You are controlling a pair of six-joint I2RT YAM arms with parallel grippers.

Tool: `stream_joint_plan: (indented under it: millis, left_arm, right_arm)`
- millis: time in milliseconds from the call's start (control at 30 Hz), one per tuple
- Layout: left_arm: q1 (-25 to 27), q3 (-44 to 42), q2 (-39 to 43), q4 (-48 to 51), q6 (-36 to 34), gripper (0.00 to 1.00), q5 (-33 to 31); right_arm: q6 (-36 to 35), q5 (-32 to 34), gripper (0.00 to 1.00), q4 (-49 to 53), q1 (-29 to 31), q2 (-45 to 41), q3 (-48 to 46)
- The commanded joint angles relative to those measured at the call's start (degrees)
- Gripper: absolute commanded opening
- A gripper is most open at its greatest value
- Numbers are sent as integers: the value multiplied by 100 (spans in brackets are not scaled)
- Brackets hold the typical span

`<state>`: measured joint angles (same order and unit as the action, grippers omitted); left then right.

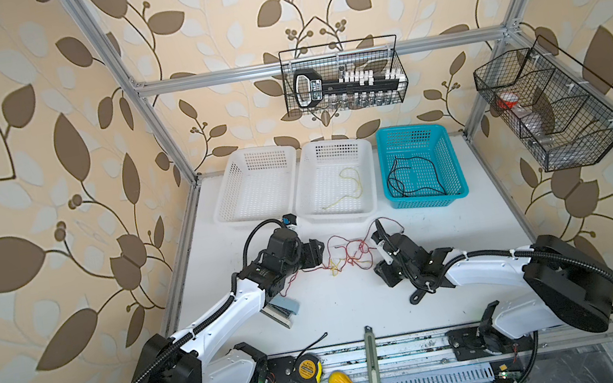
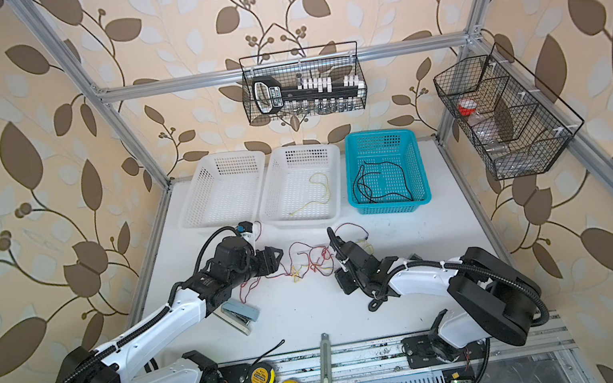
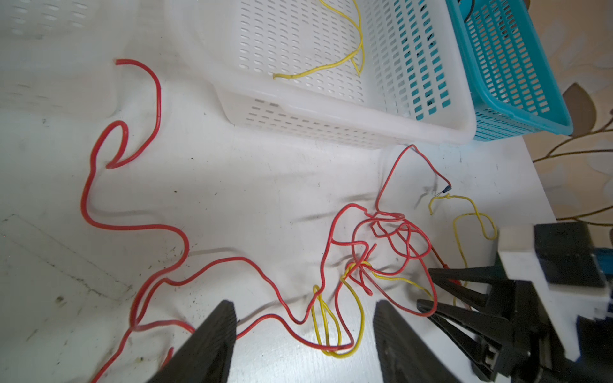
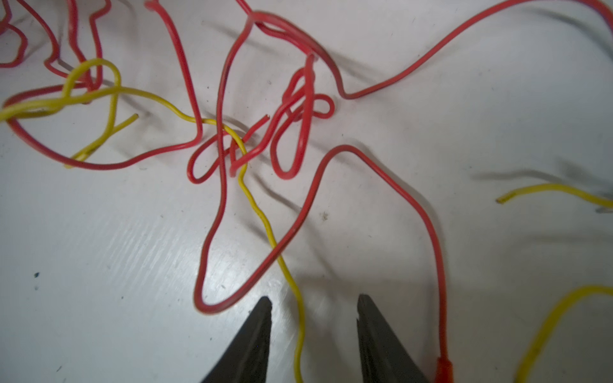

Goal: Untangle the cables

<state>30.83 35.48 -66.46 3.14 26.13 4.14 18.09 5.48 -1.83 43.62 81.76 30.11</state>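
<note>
1. Red and yellow cables (image 1: 349, 255) in one loose tangle on the white table (image 1: 357, 306), between the two arms, seen in both top views (image 2: 308, 262).
2. Left gripper (image 3: 304, 306): fingers spread wide, gripping nothing, low over the near edge of the tangle. In the gap, flat on the table, a red strand (image 3: 265, 316) and beside it a yellow loop (image 3: 331, 352).
3. Right gripper (image 4: 314, 298): fingers apart, nothing pinched. Between them a single yellow strand (image 4: 301, 318), touching neither finger. Just beside one fingertip, a red loop (image 4: 212, 306).
4. Tightest part of the knot, in the right wrist view: several red loops crossed over that same yellow strand, well ahead of the fingertips.
5. Apart from the tangle: a separate yellow cable (image 1: 350, 187) inside the middle white basket (image 1: 336, 216), and a black cable (image 1: 416, 178) inside the teal basket (image 1: 429, 202) just beside it.
6. Along the front rail, well apart from the cables: a yellow tape measure (image 1: 310, 369) and a utility knife (image 1: 372, 362).
</note>
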Motion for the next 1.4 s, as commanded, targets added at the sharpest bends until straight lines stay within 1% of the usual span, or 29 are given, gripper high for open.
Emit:
stream_joint_plan:
  millis: [0, 167, 300, 333, 567, 800, 900, 1000, 1067, 1133, 1167, 1233, 1300, 1367]
  left_arm:
    - [41, 92, -20, -102, 81, 68, 118]
    - [46, 100, -186, -223, 170, 68, 248]
    - [87, 133, -395, -348, 250, 67, 295]
    - [105, 143, -454, -355, 267, 67, 259]
    - [151, 339, -755, -531, 266, 67, 248]
    - [160, 586, -1198, -604, 207, 67, 274]
    - [160, 651, -1380, -595, 249, 65, 257]
    - [164, 676, -1500, -595, 253, 62, 287]
    - [174, 666, -1515, -604, 256, 60, 263]
    - [174, 662, -1513, -595, 240, 56, 256]
    - [174, 670, -1519, -571, 223, 51, 247]
    - [184, 679, -1519, -526, 197, 45, 244]
    - [186, 671, -1511, -494, 182, 37, 222]
    - [180, 661, -1496, -481, 182, 25, 203]
  right_arm:
    - [-26, -91, 37, -257, 33, 158, 40]
    - [-25, -10, 23, -272, 35, 252, 148]
    - [-150, -150, 3, -182, 33, 216, 274]
    - [-188, -186, 0, -141, 40, 188, 312]
    - [-482, -242, 0, 115, 50, -216, 465]
    - [-621, -281, 0, 289, 77, -581, 588]
    - [-615, -146, 0, 400, 77, -718, 660]
    - [-559, 219, 0, 628, 77, -813, 797]
    - [-493, 575, 0, 800, 77, -883, 898]
    - [-443, 966, 0, 1000, 77, -948, 988]
    - [-418, 1175, 0, 1108, 77, -976, 1054]
    - [-388, 1555, 0, 1317, 77, -1029, 1174]
    - [-415, 1796, 0, 1480, 77, -1072, 1291]
    - [-441, 1957, 0, 1569, 77, -1127, 1359]
